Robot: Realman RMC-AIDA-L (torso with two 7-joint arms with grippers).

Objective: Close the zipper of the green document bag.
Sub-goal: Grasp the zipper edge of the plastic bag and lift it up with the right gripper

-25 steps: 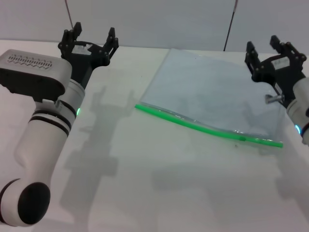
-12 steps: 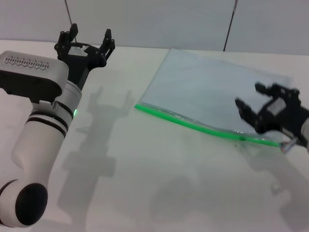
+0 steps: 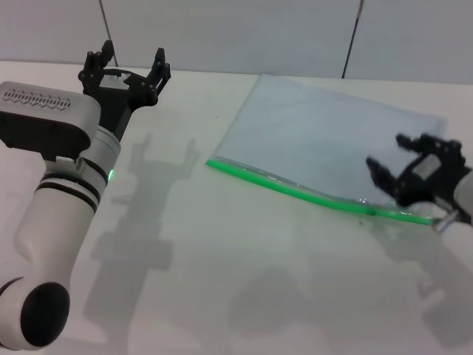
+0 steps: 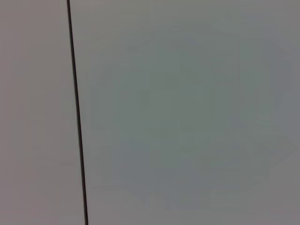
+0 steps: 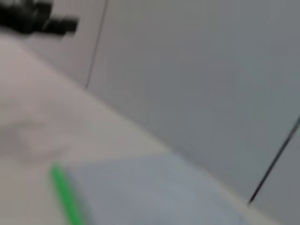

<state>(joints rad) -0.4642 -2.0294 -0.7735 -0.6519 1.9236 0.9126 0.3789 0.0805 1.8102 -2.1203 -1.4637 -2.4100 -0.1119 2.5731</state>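
The green document bag (image 3: pixel 325 137) lies flat on the white table, right of centre, translucent pale blue-grey. Its zipper (image 3: pixel 295 194) is a bright green strip along the near long edge, with a small slider tab (image 3: pixel 369 212) towards the right end. My right gripper (image 3: pixel 386 150) hovers open over the bag's near right corner, just behind the zipper's right end, holding nothing. My left gripper (image 3: pixel 124 59) stands open and raised at the far left, well away from the bag. The right wrist view shows a blurred stretch of the zipper (image 5: pixel 65 197) and the bag (image 5: pixel 154 192).
The white table (image 3: pixel 222 259) spreads in front of and left of the bag. A pale wall (image 3: pixel 236 29) with dark vertical seams stands behind it. The left wrist view shows only that wall (image 4: pixel 187 112). The left gripper (image 5: pixel 33 16) shows far off in the right wrist view.
My right gripper came down from the bag's far right corner to its near right corner by the zipper's end. The left gripper drifted slightly left. The bag has not moved.
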